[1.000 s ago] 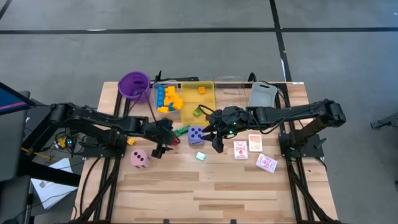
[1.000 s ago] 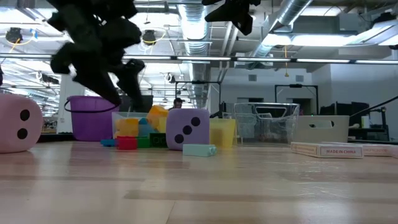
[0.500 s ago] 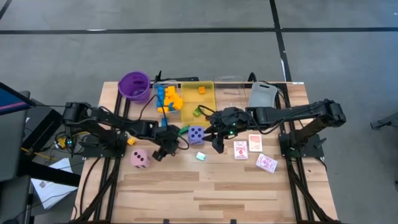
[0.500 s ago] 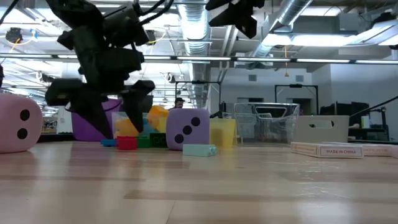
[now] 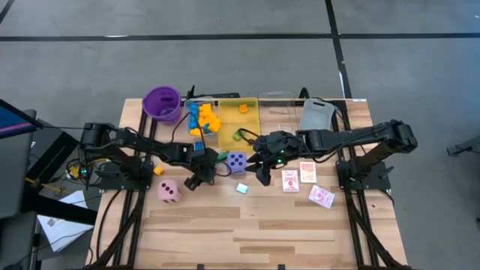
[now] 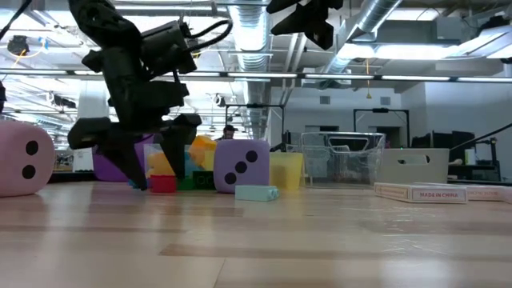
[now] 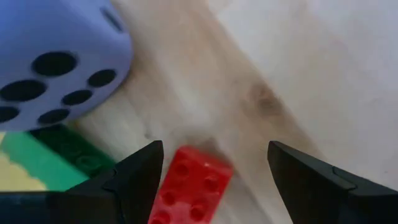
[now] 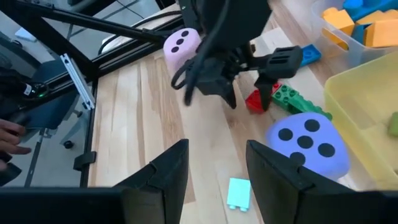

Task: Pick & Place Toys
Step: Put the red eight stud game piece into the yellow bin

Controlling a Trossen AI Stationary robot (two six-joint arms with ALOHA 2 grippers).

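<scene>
Left gripper (image 6: 142, 164): fingers apart, tips down at the wooden table (image 5: 262, 225), straddling a red block (image 7: 189, 186) beside a green block (image 7: 43, 158) and the purple die (image 5: 237, 162). Right gripper (image 5: 261, 171): fingers spread, raised just beside that die. Clear tray (image 5: 196, 105): yellow and blue blocks (image 5: 202, 120). Pink die (image 5: 169, 191): near the table's left edge.

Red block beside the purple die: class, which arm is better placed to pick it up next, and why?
Left. Its open hand is low over the red block, a finger on either side. The right hand hangs open, higher, past the purple die.
</scene>
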